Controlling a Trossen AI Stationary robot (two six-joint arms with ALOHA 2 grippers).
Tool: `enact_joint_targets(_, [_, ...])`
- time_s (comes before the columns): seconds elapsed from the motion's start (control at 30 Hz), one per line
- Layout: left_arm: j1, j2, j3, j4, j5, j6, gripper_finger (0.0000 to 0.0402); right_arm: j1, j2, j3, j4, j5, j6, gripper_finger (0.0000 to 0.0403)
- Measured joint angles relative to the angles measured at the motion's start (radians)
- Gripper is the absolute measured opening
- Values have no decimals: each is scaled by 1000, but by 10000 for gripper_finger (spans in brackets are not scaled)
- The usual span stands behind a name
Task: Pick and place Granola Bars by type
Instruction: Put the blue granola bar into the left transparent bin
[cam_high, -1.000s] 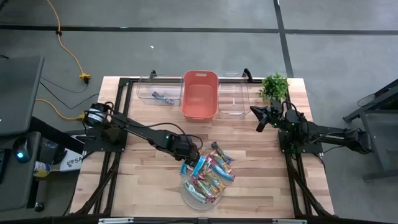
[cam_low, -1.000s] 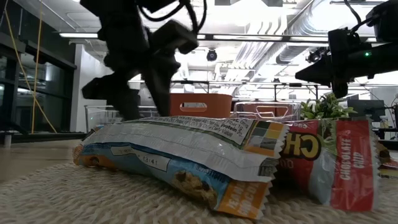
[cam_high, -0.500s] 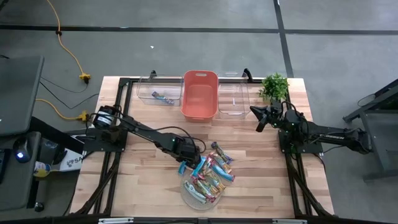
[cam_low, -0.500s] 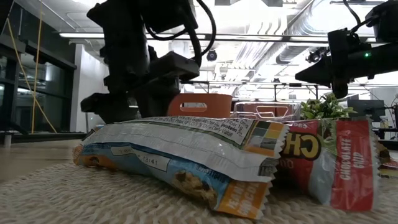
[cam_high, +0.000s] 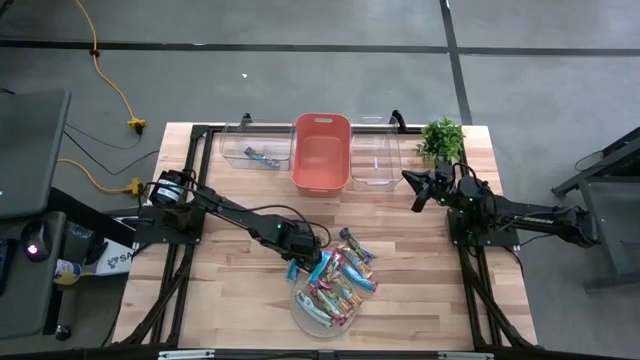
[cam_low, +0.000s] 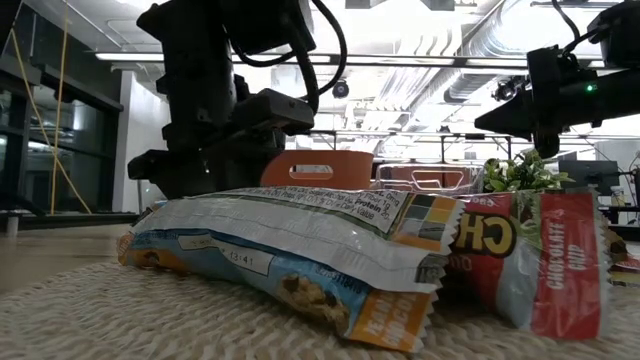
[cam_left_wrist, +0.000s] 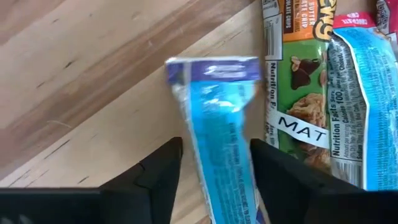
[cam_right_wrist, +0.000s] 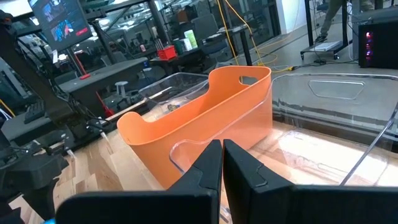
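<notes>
- My left tool (cam_left_wrist: 211, 163) is down at the near-left edge of the granola bar pile (cam_high: 335, 280), its two fingers (cam_left_wrist: 158, 171) spread to either side of a blue-wrapped bar (cam_left_wrist: 221, 130); the wrist view shows a sliver of gap on each side, so I read it as closing around the bar, not yet gripping it.
- That blue-wrapped bar lies flat on the wooden counter (cam_high: 230, 270), just beside the pile's left edge, with its purple-banded end pointing away from the tool.
- Touching the blue-wrapped bar's far side is a green-and-orange wrapped bar (cam_left_wrist: 297, 81), and just beyond that a light-blue wrapped one (cam_left_wrist: 364, 106).
- The pile sits on a round woven mat (cam_low: 120, 310) in the middle of the counter's near half; from the low view I see a long white-and-blue wrapper (cam_low: 290, 235) across the front and a red chocolate-chip wrapper (cam_low: 555, 260) to its side.
- Behind the pile, along the counter's far edge, stand three bins: a clear bin (cam_high: 255, 148) holding one bar, an orange bin (cam_high: 321, 150) in the middle, and a second clear bin (cam_high: 375, 155) next to it.
- My right tool (cam_high: 412, 190) hangs above the counter just beside the second clear bin, fingers pressed together, holding nothing.
- A small green plant (cam_high: 441, 138) stands at the far corner behind the right tool.
</notes>
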Motion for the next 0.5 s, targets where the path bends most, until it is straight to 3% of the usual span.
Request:
enact_joint_targets(0.27, [1, 0, -2, -14, 8, 14, 96, 0, 0, 0, 0, 0, 0, 0])
enact_joint_targets(0.5, [1, -24, -5, -42, 18, 53, 64, 0, 0, 0, 0, 0, 0, 0])
